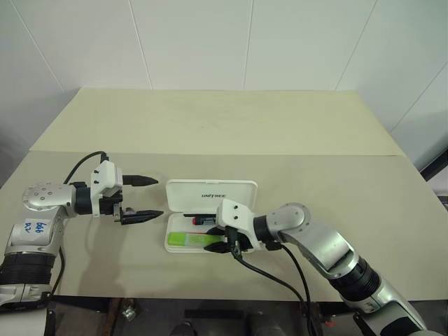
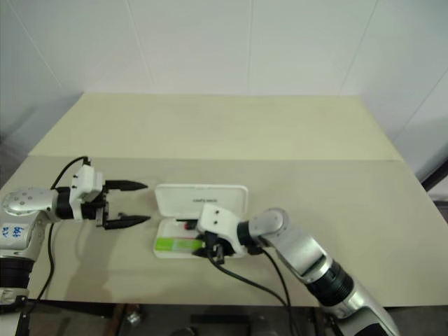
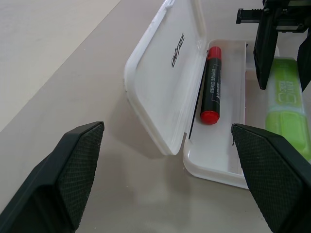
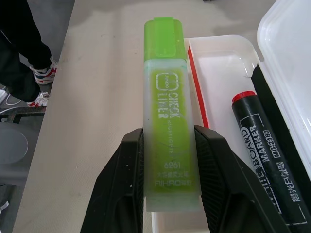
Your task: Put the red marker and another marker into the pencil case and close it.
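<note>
The right pincer (image 4: 167,167) is clamping the lime-green marker (image 4: 167,121) between its two black fingers (image 4: 127,179), the marker's cap pointing away from the pincer and its body lying over the near rim of the pencil case (image 4: 221,63). Inside the case's tray, the red marker (image 4: 265,141) is lying beside the green one, against the raised lid. A person's shoes (image 4: 41,85) are showing on the floor beyond the desk (image 4: 97,97) edge, well apart from the case.
</note>
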Robot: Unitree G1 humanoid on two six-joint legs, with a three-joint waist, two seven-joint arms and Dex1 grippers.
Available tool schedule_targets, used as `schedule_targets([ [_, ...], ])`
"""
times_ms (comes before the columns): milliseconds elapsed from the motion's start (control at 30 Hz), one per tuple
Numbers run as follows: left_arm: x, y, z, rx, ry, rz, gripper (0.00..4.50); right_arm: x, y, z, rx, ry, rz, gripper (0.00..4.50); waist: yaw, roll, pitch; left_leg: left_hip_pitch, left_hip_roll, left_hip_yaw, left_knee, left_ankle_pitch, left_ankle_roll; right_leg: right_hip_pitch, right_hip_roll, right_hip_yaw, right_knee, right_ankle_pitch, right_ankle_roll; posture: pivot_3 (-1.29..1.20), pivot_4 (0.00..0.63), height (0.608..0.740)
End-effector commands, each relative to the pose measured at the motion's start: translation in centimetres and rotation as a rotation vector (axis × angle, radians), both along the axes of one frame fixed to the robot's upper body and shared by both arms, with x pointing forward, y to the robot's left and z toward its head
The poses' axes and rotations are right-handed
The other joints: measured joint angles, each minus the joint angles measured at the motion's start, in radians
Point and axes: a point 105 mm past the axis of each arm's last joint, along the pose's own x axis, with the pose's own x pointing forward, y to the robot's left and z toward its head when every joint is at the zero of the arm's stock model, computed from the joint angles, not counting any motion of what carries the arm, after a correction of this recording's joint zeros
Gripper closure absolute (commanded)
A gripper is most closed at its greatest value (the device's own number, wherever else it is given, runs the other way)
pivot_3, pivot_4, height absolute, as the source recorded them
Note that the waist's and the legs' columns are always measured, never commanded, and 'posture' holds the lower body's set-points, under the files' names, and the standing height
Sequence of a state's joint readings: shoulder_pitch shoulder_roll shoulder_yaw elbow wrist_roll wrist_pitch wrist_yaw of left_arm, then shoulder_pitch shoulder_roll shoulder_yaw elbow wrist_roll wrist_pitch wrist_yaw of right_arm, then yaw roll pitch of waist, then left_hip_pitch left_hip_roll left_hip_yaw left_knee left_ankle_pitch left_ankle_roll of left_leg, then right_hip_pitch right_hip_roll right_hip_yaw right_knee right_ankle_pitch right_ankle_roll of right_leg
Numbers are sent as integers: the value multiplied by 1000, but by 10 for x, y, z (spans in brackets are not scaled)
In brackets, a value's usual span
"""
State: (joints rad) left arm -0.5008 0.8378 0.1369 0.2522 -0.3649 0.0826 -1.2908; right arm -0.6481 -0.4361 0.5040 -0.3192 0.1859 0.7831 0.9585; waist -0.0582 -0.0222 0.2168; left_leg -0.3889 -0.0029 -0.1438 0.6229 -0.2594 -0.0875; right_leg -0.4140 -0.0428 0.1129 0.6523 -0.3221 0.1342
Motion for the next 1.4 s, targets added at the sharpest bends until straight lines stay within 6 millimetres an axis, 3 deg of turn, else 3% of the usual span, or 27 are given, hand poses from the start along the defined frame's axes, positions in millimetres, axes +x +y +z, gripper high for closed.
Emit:
schedule_targets([
  [33, -2, 0, 8, -8, -33, -2, 0, -3, 6, 8, 18, -38, 36, 3410, 0, 0, 0, 0, 0, 0, 0, 0, 0, 0, 0, 0, 0, 0, 0, 0, 150, 740],
  [267, -2, 0, 7, -12, -34, 3, 0, -2, 6, 6, 11, -49, 38, 3410, 0, 0, 0, 0, 0, 0, 0, 0, 0, 0, 0, 0, 0, 0, 0, 0, 150, 740],
  [600, -2, -1, 7, -18, -37, 6, 0, 6, 6, 15, 28, -90, 31, 13, 0, 0, 0, 0, 0, 0, -1, 0, 0, 0, 0, 0, 0, 0, 0, 0, 150, 740],
  [1000, -1, 0, 8, -22, -43, 15, 0, -5, -9, 46, 186, -80, 90, 13, 2, 0, 0, 0, 0, 0, -1, 0, 0, 0, 0, 0, -1, 0, 0, 0, 150, 740],
  [1400, -8, 12, 15, -87, -58, 115, 0, -13, -78, 67, 336, -101, -27, 13, 1, 0, 0, 0, 0, 0, -3, 0, 0, 0, 0, 0, -3, 0, 0, 0, 150, 740],
])
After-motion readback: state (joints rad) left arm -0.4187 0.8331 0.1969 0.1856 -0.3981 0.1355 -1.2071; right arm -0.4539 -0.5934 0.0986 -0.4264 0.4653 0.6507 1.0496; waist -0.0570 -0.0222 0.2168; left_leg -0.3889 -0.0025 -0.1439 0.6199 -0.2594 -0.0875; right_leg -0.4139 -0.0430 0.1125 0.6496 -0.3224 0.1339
